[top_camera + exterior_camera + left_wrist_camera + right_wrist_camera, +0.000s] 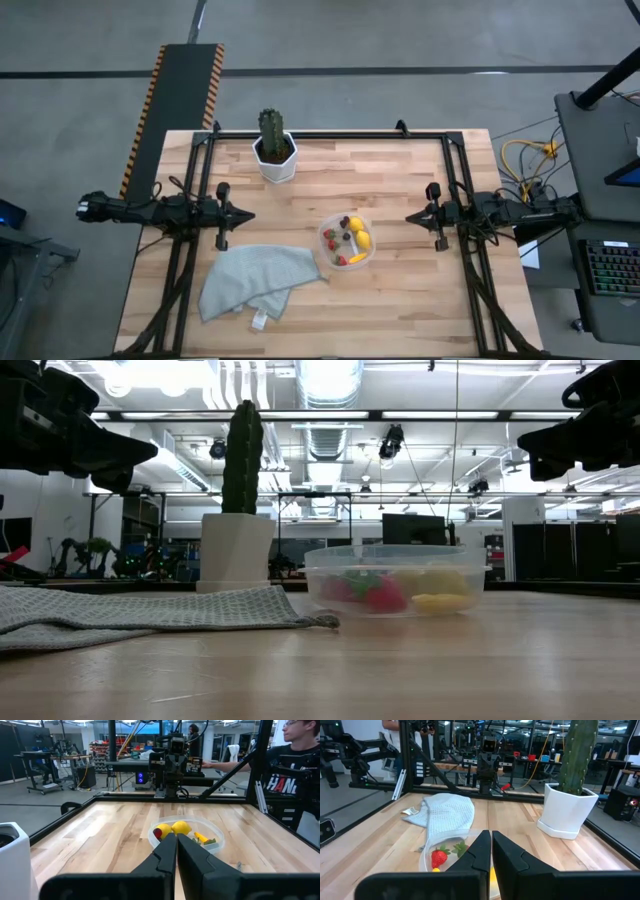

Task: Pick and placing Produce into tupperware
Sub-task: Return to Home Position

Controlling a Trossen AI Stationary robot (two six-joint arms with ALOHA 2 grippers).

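Note:
The clear tupperware tub (pixel 347 242) stands on the table between the arms. Its produce lies inside: two yellow lemons (pixel 359 231), an orange-yellow piece (pixel 357 258), red strawberries (pixel 330 235) and small dark berries (pixel 345 221). The left wrist view shows the tub (pixel 186 836) ahead with lemons (pixel 181 827); the right wrist view shows a strawberry (pixel 439 857) in it. My left gripper (pixel 248 215) hovers shut above the table's left side, well left of the tub. My right gripper (pixel 410 216) hovers shut above the right side. Both hold nothing.
A grey cloth (pixel 255 281) lies crumpled on the near left of the table, its corner close to the tub. A green cactus in a white pot (pixel 274 146) stands near the far edge. A person (pixel 295 765) is beyond the table's right side.

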